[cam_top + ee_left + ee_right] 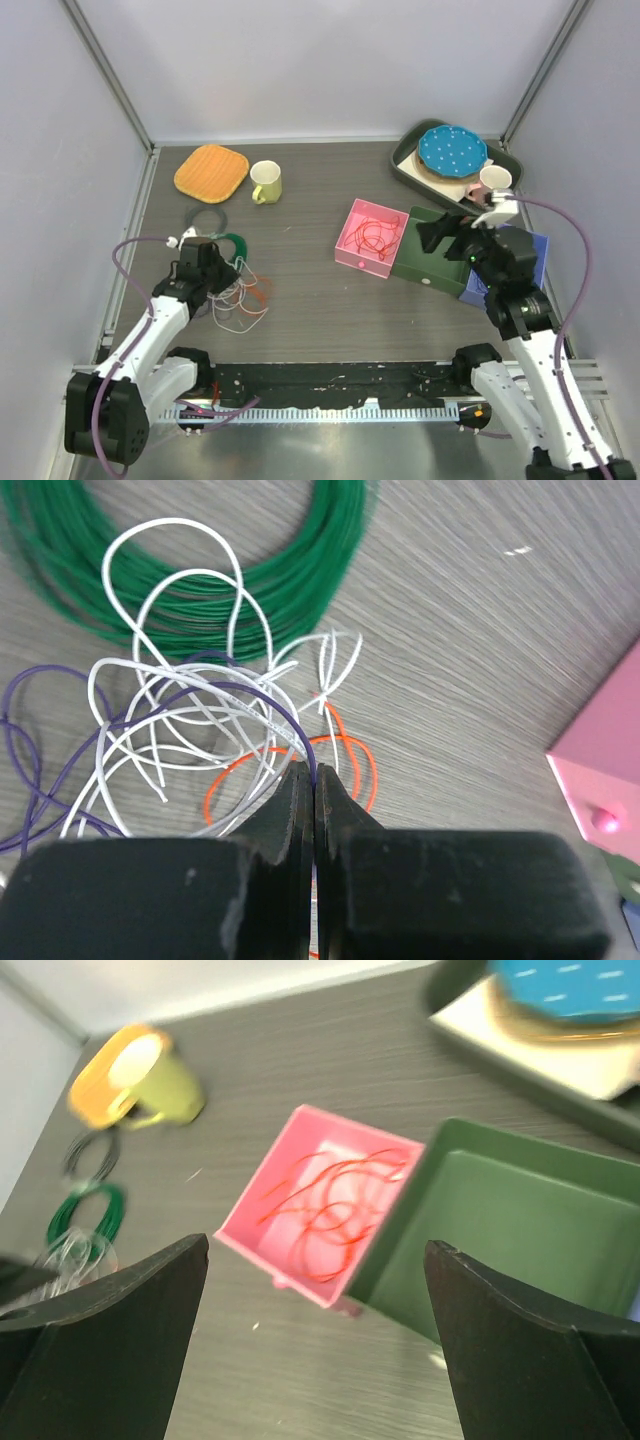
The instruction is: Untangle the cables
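Top view: left claw (226, 276) low over bench (320, 190), tips in tangled cables (240, 300). Right claw (425, 236) above green box (425, 262); pink box (358, 262) holding red cables (375, 238) just ahead.

Left wrist: left claw pressed together, pinching purple cable (240, 692). White, orange loops just beyond tips; green coil (290, 570) farther ahead.

Right wrist: right claw spread wide. Red cables ahead, framed between fingers (110, 1340).

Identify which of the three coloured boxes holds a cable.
The pink box, leftmost: a red cable lies looped inside. The green box beside it shows no cable; the blue box is mostly covered.
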Controlling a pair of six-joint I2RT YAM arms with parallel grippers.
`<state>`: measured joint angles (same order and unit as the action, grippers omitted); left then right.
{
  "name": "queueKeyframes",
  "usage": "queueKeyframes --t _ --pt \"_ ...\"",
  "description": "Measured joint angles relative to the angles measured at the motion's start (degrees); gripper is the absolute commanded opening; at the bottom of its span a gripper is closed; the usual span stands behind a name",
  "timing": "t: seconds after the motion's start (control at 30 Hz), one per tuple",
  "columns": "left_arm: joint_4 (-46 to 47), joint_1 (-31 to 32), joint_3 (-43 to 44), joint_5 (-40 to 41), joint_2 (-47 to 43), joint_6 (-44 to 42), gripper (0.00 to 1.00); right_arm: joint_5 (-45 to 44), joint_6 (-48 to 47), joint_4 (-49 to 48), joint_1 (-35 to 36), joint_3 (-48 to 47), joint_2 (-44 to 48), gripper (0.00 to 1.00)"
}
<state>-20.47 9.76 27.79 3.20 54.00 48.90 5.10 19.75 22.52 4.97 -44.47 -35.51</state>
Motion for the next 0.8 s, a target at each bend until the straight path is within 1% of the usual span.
queueKeyframes --t 0.03,0.07,0.13,0.2,0.23,0.3,0.4,0.57,0.63,0.8 --pt "0.6 0.2 0.0 -1.0 0.1 -0.1 0.0 0.5 -0.2 -1.2 2.8 0.9 0.0 0.95" --pt "1.4 0.8 0.0 -2.2 0.3 -0.1 0.0 0.5 -0.5 -2.9 7.7 2.1 -0.9 0.95" --pt "2.3 1.8 0.0 -3.6 0.5 -0.2 0.0 -0.3 -1.1 -5.9 15.2 3.5 -4.2 0.95" --pt "3.0 3.0 0.0 -4.7 0.9 -0.1 0.0 -1.8 -2.5 -10.5 25.6 4.9 -10.5 0.95" --pt "3.4 3.5 0.0 -5.1 1.1 -0.1 0.0 -2.4 -3.3 -12.6 29.7 5.3 -13.0 0.95" --pt "3.7 4.7 0.0 -5.9 1.5 -0.2 0.0 -2.2 -5.6 -19.2 38.7 6.3 -21.7 0.95" --pt "4.4 7.0 0.0 -7.4 1.6 -0.3 0.0 -0.2 -8.3 -27.0 48.0 6.8 -32.7 0.95" --pt "7.0 10.7 0.0 -11.1 1.1 -0.3 0.0 0.5 -12.9 -35.2 57.4 3.8 -46.6 0.95" --pt "7.8 11.3 0.0 -12.1 0.6 -0.3 0.0 0.5 -14.3 -37.6 59.7 3.0 -49.9 0.95" --pt "8.3 11.6 0.0 -12.5 -0.2 -0.3 0.0 -1.0 -15.0 -44.6 62.6 2.9 -53.1 0.92"
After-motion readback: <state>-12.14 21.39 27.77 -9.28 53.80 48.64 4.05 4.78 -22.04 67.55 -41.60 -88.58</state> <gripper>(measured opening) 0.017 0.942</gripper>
